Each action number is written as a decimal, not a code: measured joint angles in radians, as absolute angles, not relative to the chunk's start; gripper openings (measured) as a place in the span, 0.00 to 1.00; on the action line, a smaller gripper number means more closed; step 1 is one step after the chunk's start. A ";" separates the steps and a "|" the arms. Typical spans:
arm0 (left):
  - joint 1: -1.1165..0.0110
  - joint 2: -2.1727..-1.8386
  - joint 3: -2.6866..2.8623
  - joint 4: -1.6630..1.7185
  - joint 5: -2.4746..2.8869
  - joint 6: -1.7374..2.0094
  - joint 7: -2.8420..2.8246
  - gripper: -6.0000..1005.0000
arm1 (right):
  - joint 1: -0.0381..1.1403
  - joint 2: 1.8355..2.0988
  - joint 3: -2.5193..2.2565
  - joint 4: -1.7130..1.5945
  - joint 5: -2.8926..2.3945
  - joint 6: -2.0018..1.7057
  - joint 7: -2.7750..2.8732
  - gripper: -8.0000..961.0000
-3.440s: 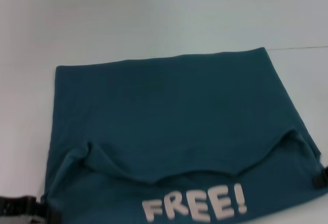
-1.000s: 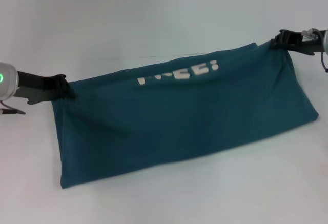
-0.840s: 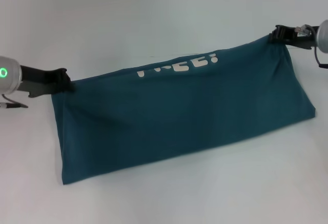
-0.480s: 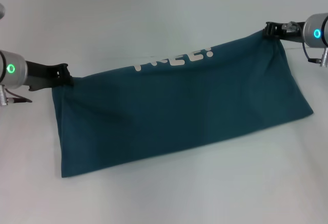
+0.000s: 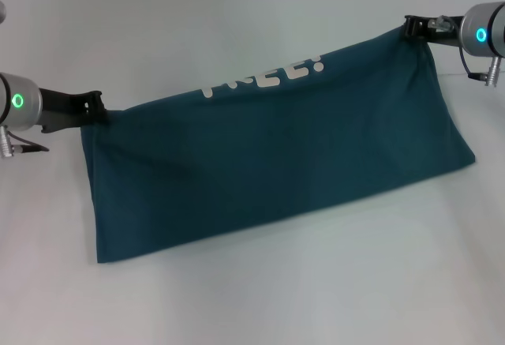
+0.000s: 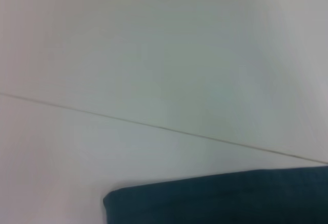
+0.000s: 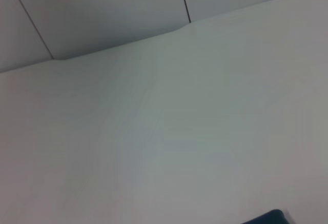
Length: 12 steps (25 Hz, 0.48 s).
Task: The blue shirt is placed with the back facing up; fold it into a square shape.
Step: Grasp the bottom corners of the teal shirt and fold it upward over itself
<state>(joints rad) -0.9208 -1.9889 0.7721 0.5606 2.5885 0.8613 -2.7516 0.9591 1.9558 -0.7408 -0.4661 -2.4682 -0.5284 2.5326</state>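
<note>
The blue shirt (image 5: 276, 151) is a dark teal cloth folded into a long band across the white table, with part of its white "FREE!" lettering (image 5: 264, 79) showing upright along its far edge. My left gripper (image 5: 96, 110) is shut on the shirt's far left corner. My right gripper (image 5: 412, 28) is shut on the far right corner. Both corners are held up and the cloth hangs taut between them, its near edge resting on the table. The shirt's edge shows in the left wrist view (image 6: 220, 198), and a small dark tip of it in the right wrist view (image 7: 266, 218).
The white table (image 5: 252, 298) spreads all around the shirt. A thin seam line (image 6: 154, 126) crosses the table surface. A grey wall with panel joints (image 7: 102, 14) stands beyond the table's far edge.
Both grippers carried the shirt's near edge with the lettering up and over to the far side, folding the shirt in half. In the last second they moved slightly farther away, keeping the cloth taut.
</note>
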 joint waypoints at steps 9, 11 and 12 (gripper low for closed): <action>-0.921 -1.991 0.776 0.560 2.592 0.830 -2.768 0.04 | 0.982 1.964 -0.820 -0.412 -2.468 -0.422 2.532 0.11; -0.921 -1.993 0.776 0.560 2.593 0.827 -2.766 0.04 | 0.983 1.966 -0.822 -0.404 -2.468 -0.402 2.532 0.11; -0.921 -1.995 0.776 0.560 2.593 0.826 -2.765 0.04 | 0.983 1.966 -0.823 -0.403 -2.468 -0.393 2.532 0.11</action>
<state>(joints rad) -0.9211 -1.9946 0.7762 0.5600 2.5931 0.8260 -2.7647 0.9832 1.9662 -0.8229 -0.4032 -2.4682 -0.3933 2.5321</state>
